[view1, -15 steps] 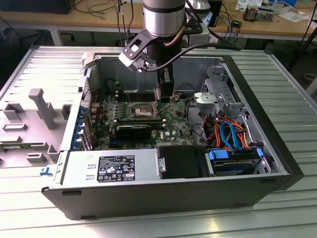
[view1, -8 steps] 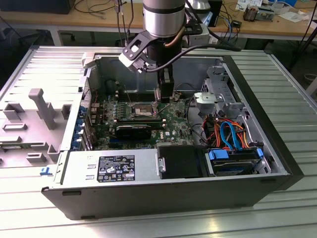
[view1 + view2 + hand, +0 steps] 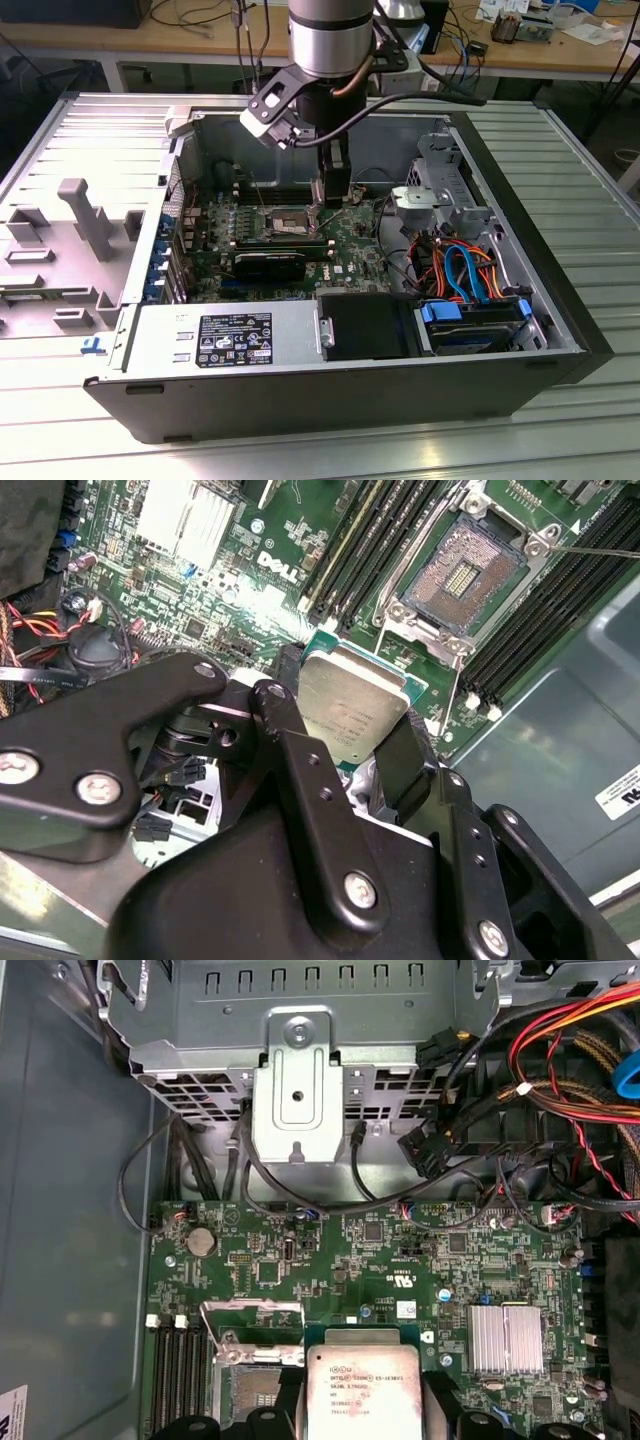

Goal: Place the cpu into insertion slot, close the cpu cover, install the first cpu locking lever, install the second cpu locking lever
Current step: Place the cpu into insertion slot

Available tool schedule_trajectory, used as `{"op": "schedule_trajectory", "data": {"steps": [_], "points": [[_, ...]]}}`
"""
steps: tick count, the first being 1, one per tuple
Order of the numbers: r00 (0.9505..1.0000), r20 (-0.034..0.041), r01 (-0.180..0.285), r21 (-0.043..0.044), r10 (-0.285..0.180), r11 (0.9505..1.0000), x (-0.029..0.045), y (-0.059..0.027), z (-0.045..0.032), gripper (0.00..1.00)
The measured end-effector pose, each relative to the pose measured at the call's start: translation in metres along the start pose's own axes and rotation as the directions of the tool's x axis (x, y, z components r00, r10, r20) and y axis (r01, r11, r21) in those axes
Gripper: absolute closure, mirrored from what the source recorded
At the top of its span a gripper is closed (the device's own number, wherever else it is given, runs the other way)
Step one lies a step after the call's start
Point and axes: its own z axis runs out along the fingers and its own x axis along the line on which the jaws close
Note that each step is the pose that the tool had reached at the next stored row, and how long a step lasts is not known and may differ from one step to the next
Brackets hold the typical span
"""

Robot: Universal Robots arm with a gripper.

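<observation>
A computer case lies open on its side on a ribbed metal bench, and the arm reaches straight down into it from above. The tool hangs over the green circuit board, close to the far wall of the case.

In the second wrist view its black fingers are clamped on two opposite edges of the cpu. The chip is held clear of the board with its silvery metal face turned towards the camera.

The insertion slot sits just beside the held chip, not under it. It is uncovered, with its dark contact field showing inside the metal rim. In the first wrist view the cpu cover stands raised off the slot as a thin silvery frame.

Long black memory slots run along both sides of the socket, and a finned silver heat sink sits on the board nearby. In the exterior view the slot lies just to the left of the tool. Orange and blue cables bunch at the exterior view's right, and a grey power supply fills the near left corner of the case.
</observation>
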Motion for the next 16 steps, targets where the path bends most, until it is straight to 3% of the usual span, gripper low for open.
{"op": "schedule_trajectory", "data": {"steps": [3, 7, 16], "points": [[1.0000, 0.0001, 0.000, 0.0001, 0.000, 1.0000, 0.0000, -0.0018, 0.0005, 0.45], [1.0000, 0.0001, 0.000, 0.0000, 0.000, 1.0000, 0.0016, -0.0132, 0.0027, 0.45], [1.0000, 0.0000, 0.000, 0.0000, 0.000, 1.0000, 0.0027, -0.0141, 0.0052, 0.45]]}}
